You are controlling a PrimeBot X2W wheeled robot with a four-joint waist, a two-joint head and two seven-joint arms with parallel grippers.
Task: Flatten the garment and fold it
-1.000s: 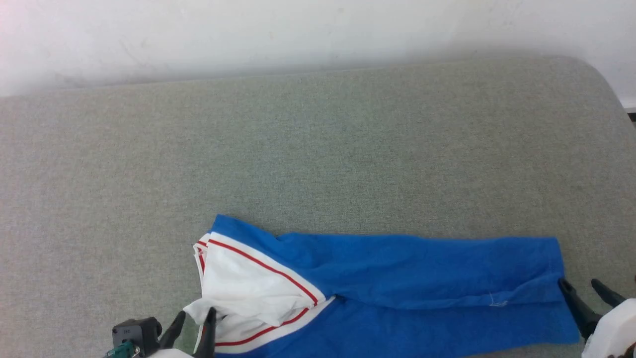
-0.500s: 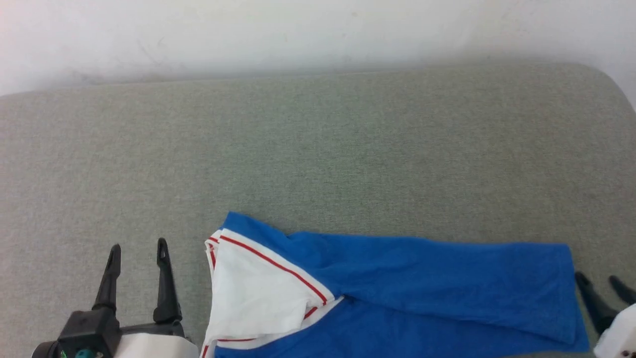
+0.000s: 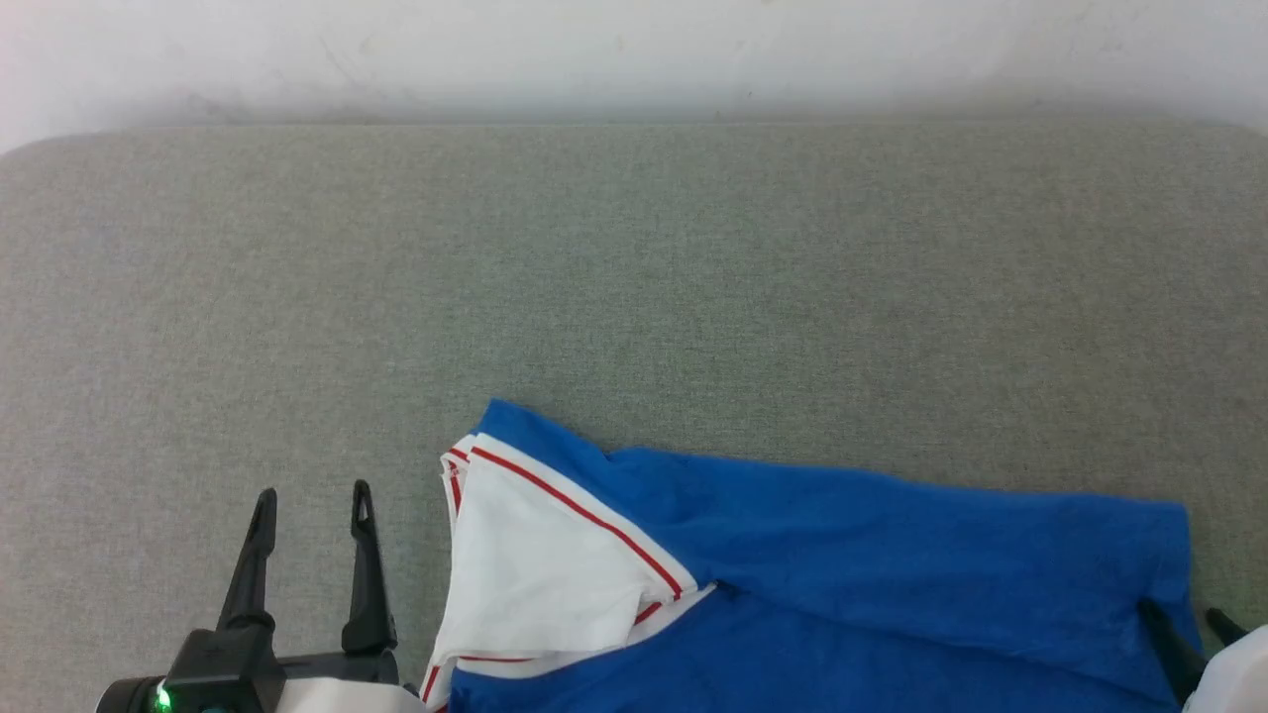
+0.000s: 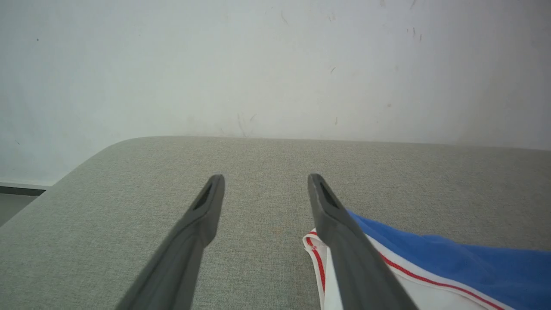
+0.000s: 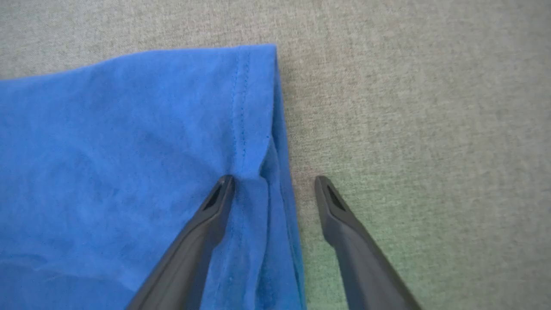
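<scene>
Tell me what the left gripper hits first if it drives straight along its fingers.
Nothing close. The left gripper points across bare grey cushion toward the white wall, probably the first obstacle, though depth is unclear. The garment lies to its right, outside that line.

Light is soft, bright and even, and shadows are faint. In the head view the wall (image 3: 634, 50) along the top is nearly washed out, with a pink tinge in the upper left corner and a dim band where it meets the grey surface (image 3: 634, 277). In the right wrist view a green cast tints that surface at lower middle, perhaps from an indicator lamp. In the left wrist view the left gripper (image 4: 265, 177) blurs toward the bottom edge, and the wall darkens slightly toward the corners.
</scene>
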